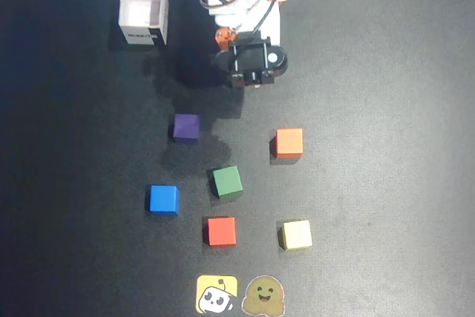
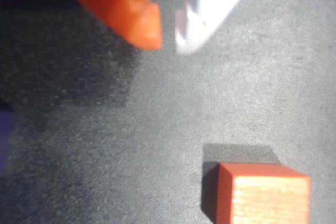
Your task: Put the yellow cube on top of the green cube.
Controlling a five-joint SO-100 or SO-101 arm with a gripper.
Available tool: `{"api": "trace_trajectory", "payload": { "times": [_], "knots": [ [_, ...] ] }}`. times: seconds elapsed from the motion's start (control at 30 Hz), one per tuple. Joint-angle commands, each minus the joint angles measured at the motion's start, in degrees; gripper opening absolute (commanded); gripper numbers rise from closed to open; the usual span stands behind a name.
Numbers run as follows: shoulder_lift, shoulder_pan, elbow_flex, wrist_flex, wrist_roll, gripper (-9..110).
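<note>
The pale yellow cube (image 1: pixel 297 234) sits on the black mat at the lower right in the overhead view. The dark green cube (image 1: pixel 226 182) sits near the middle, left of and above it, slightly turned. My gripper (image 1: pixel 241 83) hangs near the arm's base at the top, far from both cubes. In the wrist view my gripper (image 2: pixel 168 43) is empty, with the orange finger (image 2: pixel 142 22) and the white finger (image 2: pixel 202 17) almost together at their tips. Neither task cube shows in the wrist view.
An orange cube (image 1: pixel 289 142) shows in both views (image 2: pixel 262 198). A purple cube (image 1: pixel 186 128), a blue cube (image 1: pixel 162 199) and a red cube (image 1: pixel 221 231) surround the green one. A white open box (image 1: pixel 143 12) stands top left. Two stickers (image 1: pixel 217 295) lie at the bottom edge.
</note>
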Motion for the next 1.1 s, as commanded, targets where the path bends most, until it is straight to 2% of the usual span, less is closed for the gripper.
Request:
{"api": "trace_trajectory", "payload": {
  "times": [0.0, 0.7, 1.07],
  "knots": [
    [0.44, 0.00, -0.35, 0.09, -0.35, 1],
    [0.44, -0.18, -0.35, 0.09, -0.97, 0],
    [-1.93, -2.55, -3.08, -1.49, -0.62, 10]
  ]
}}
